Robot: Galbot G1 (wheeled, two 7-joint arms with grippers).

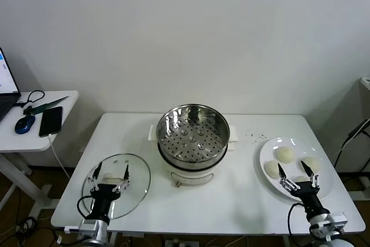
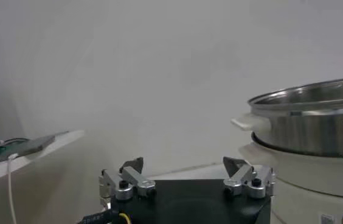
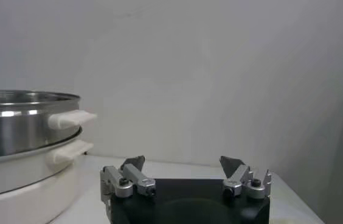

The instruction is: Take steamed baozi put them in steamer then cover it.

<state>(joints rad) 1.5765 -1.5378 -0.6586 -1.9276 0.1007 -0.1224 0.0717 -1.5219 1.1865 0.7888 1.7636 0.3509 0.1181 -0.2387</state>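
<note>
The steamer (image 1: pixel 192 137), a shiny steel pot with a perforated tray on a white base, stands uncovered and empty at the table's middle. The glass cover (image 1: pixel 136 186) lies flat on the table at front left. My left gripper (image 1: pixel 111 172) is open high above it, its tips on either side of the white handle. Four cream-white baozi (image 1: pixel 284 154) lie on a white plate (image 1: pixel 266 151) at front right. My right gripper (image 1: pixel 298 172) is open and empty over the plate's near side and partly hides what lies below it. The steamer also shows in the left wrist view (image 2: pixel 317 128) and the right wrist view (image 3: pixel 19 134).
A small side table (image 1: pixel 63 105) stands to the left with a phone (image 1: pixel 51 121), a mouse (image 1: pixel 25 124) and a laptop edge. Cables hang at the table's left and right ends. Bare table lies in front of the steamer.
</note>
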